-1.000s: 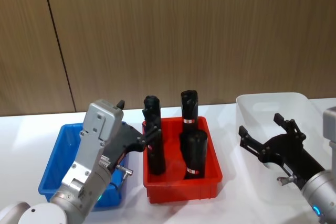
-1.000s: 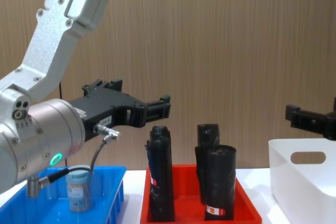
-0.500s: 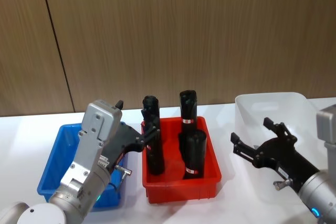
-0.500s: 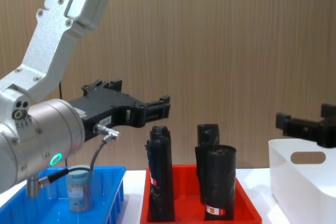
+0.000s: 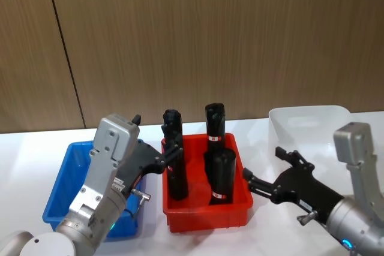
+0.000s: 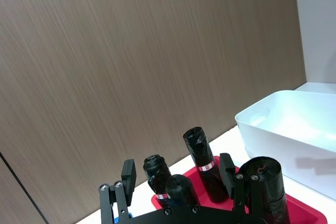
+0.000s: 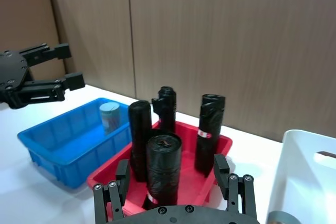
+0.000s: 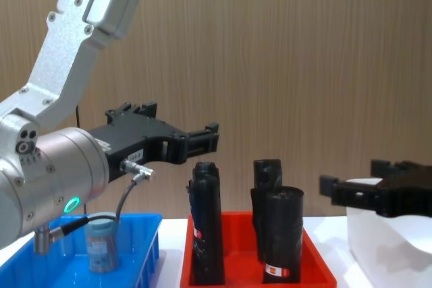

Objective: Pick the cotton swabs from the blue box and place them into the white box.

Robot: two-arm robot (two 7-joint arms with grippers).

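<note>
Our right claw point(image 5: 263, 178), fingers apart and empty, hangs beside the red bin point(image 5: 207, 215); crossing toward the swab jar point(image 8: 101, 242) in the blue box point(image 5: 63, 190) risks toppling the black rolls point(image 5: 219, 175) between. Left claw point(image 8: 210, 137), also apart, hovers above.

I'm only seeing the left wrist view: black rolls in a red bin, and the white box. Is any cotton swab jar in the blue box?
Observer: Yes, one cotton swab jar stands upright in the blue box.
Operator: Where's the right gripper?
Observer: The right gripper hangs between the red bin and the white box, jaws open and empty.
Operator: And where does my left gripper sit?
Observer: The left gripper is raised over the blue box's right side, pointing toward the red bin.
</note>
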